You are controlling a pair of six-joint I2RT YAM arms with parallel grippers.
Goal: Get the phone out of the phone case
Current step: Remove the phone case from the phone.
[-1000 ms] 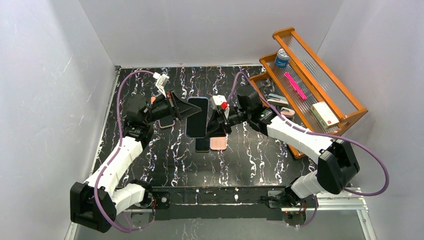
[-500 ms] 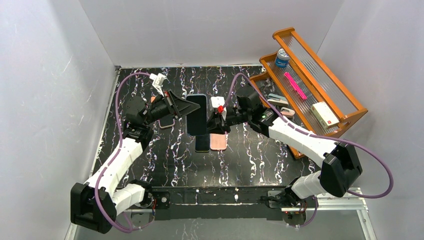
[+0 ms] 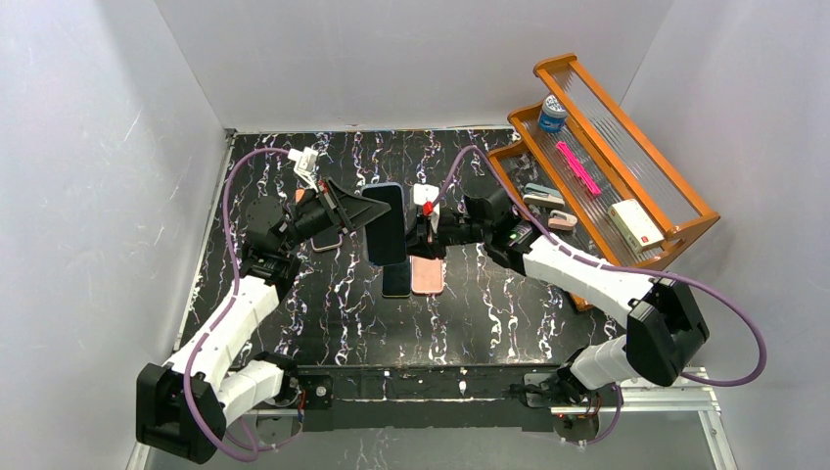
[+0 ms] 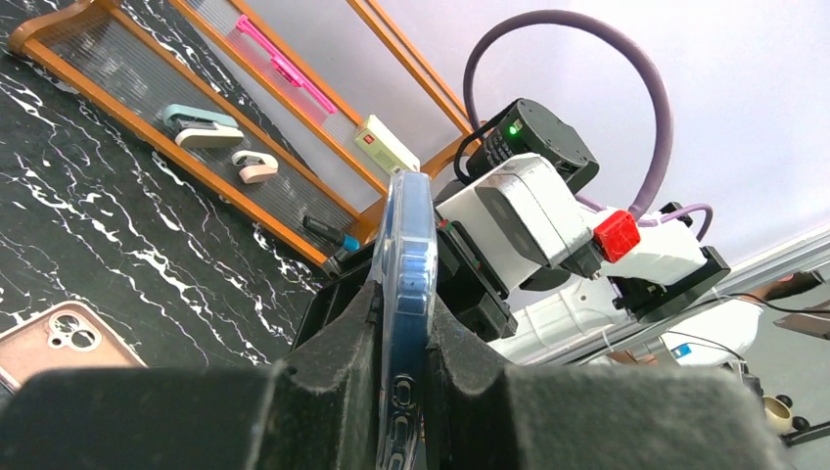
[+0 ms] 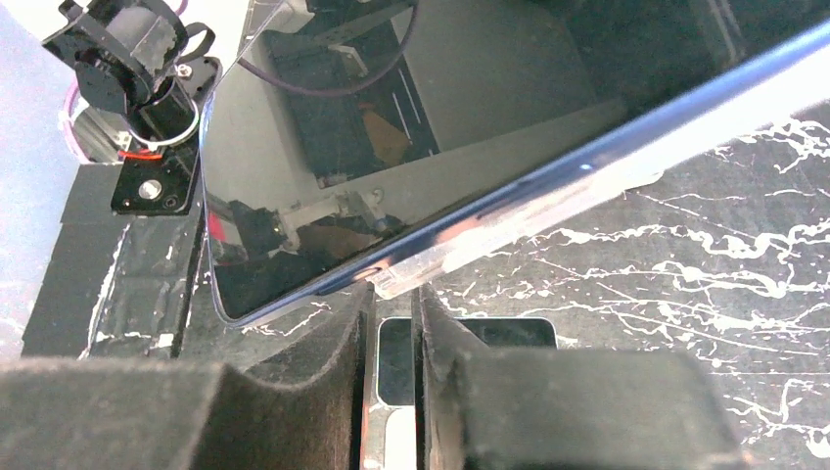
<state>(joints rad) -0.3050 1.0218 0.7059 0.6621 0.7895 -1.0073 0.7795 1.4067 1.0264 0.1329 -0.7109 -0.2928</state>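
Note:
My left gripper [image 3: 370,213] is shut on a dark blue phone [image 3: 388,223] in a clear case and holds it above the table's middle. In the left wrist view the phone [image 4: 406,225] stands edge-on between the fingers [image 4: 343,362]. My right gripper [image 3: 419,227] is at the phone's right edge. In the right wrist view its fingertips [image 5: 343,333] are closed to a narrow gap at the clear case's edge [image 5: 548,211], which stands slightly off the phone's screen [image 5: 391,147].
A dark phone [image 3: 395,281] and a pink phone [image 3: 428,276] lie on the table below the held phone. Another pink phone [image 3: 326,240] lies under the left arm. A wooden rack [image 3: 675,186] with small items stands at the right.
Both grippers have shifted slightly away from the bases. The right gripper has closed in on the phone's right edge. The left gripper keeps its hold.

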